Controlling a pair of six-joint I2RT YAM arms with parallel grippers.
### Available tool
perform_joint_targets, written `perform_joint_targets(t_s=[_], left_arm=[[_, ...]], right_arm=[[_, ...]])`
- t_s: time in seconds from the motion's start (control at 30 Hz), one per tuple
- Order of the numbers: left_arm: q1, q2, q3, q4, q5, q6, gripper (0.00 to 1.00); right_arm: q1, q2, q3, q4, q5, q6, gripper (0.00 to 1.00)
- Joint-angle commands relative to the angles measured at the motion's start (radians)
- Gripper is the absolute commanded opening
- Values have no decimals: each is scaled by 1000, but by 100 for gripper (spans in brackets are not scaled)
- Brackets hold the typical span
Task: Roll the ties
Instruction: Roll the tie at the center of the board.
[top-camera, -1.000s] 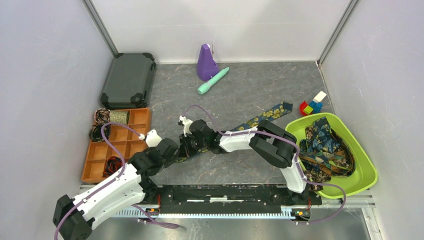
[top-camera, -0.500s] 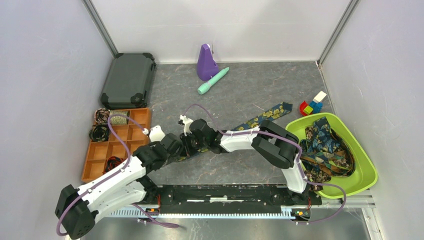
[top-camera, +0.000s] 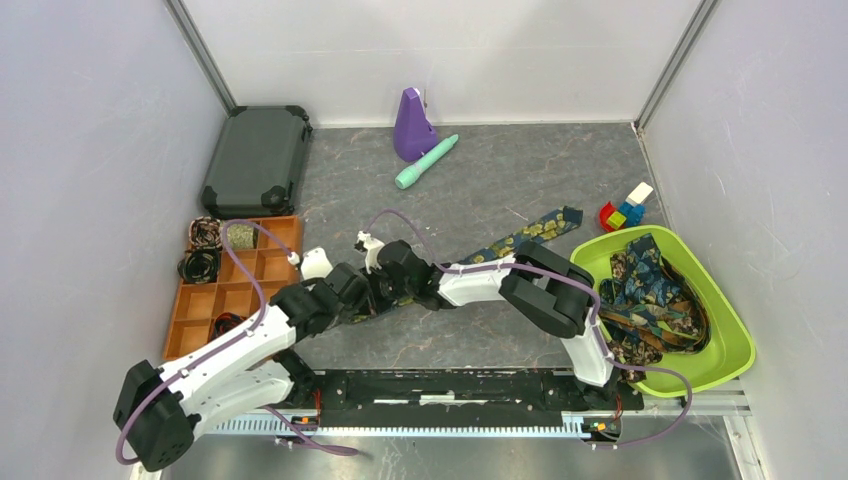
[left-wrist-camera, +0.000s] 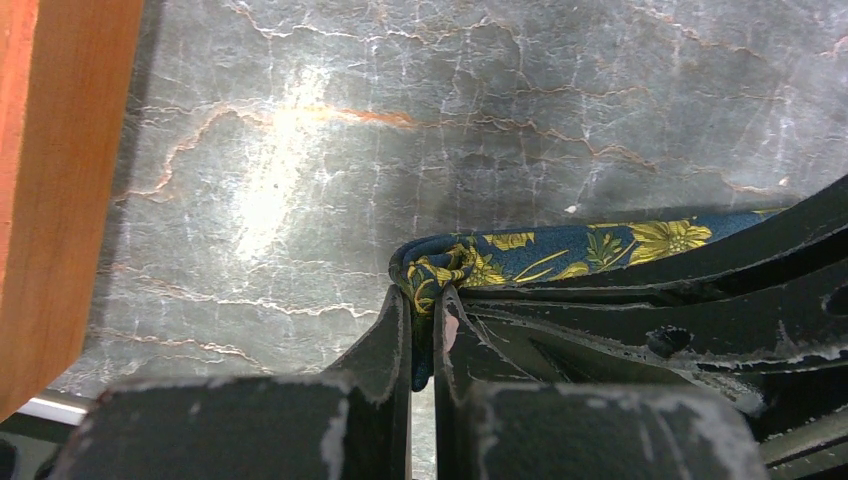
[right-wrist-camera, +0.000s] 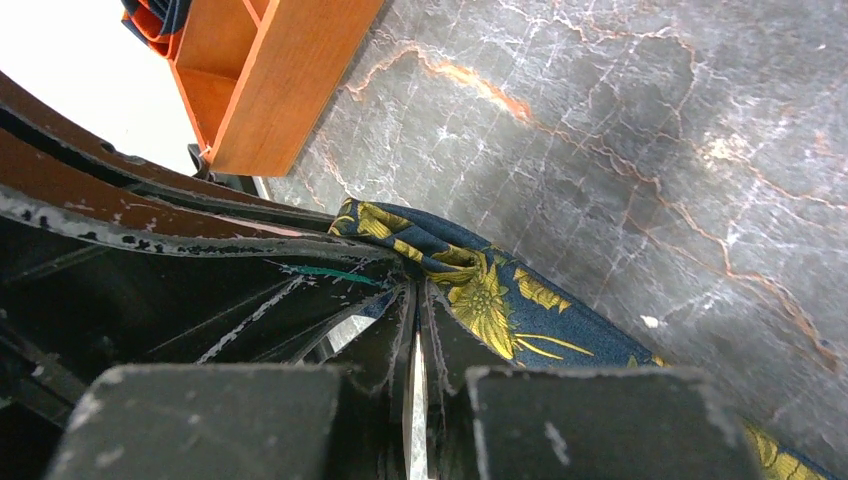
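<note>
tie, navy with gold flowers: your left gripper fingers pinch its folded near end on the table; your right gripper fingers nip it just beside. strip runs far-right toward green bin holding other ties.

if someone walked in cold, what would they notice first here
The two arms meet at the table's middle, with the left gripper and right gripper both pinched shut on one end of a navy tie with gold flowers that runs diagonally toward the back right. Next is the lime green bin at the right, heaped with more ties. An orange tray at the left holds a few coiled ties.
</note>
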Motion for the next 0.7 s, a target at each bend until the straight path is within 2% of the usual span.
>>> perform_joint_targets(t_s=[0.0, 0.47, 0.67], left_arm=[[-2, 22, 43, 0, -47, 49, 2], [-10, 111, 99, -44, -88, 82, 2], [-17, 125, 103, -45, -85, 76, 2]], right_arm=[[14, 45, 28, 118, -63, 48, 8], [-3, -20, -24, 19, 16, -14, 9], [-3, 3, -16, 60, -3, 8, 9]])
